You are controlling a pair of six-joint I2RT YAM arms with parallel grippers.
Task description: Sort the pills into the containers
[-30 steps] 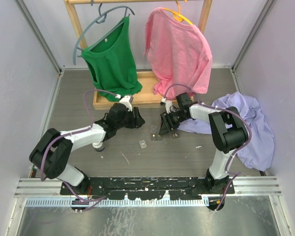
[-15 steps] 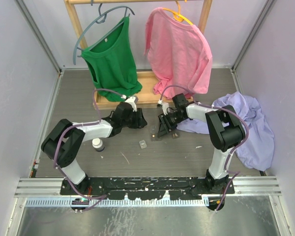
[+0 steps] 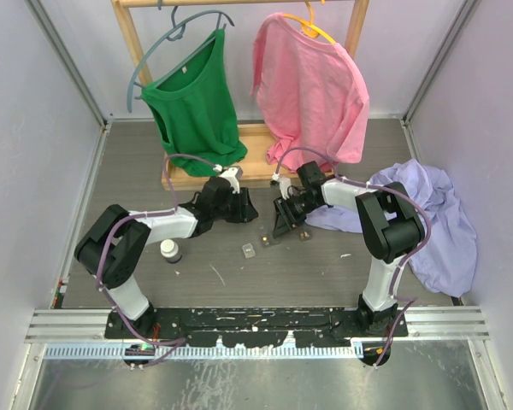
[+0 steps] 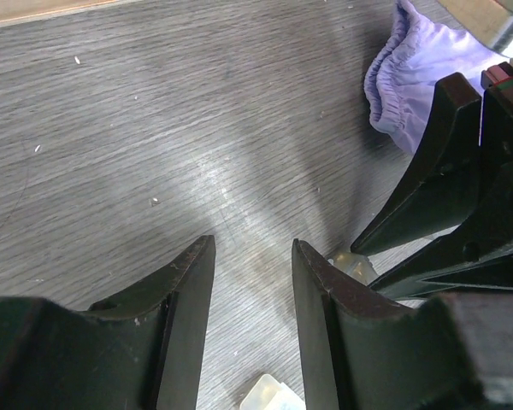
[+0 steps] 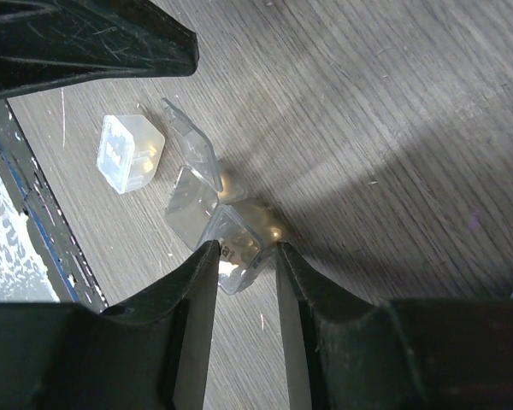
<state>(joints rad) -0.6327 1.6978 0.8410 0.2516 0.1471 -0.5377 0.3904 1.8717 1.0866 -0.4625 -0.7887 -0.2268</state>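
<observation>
1. Tabletop (image 3: 137, 171): the work sits about midway between its near and far edges, a little right of centre. Moves there are best kept low and small.
2. Right end effector (image 5: 245, 249): part open around a clear tub (image 5: 231, 235), which appears to rest on the tabletop. The fingertips do not pinch its walls yet, so I would close slowly and level, or the tub may squirt out or tip.
3. Left end effector (image 4: 252, 248): released, with nothing between its fingers, hovering just beside the right one. If it is to steady or open the tub, it should come in from the free side, clear of the right fingers.
4. Second tub (image 5: 128, 152): lies near the first one, toward the near edge. A clear flap (image 5: 192, 149) sits between them. Neither should be nudged.
5. Hard to make out: whether the first tub's lid is shut. The amber glints inside may be pills, but I cannot tell.
6. In the top view the tubs are specks, partly under the end effectors, so no count is safe.
</observation>
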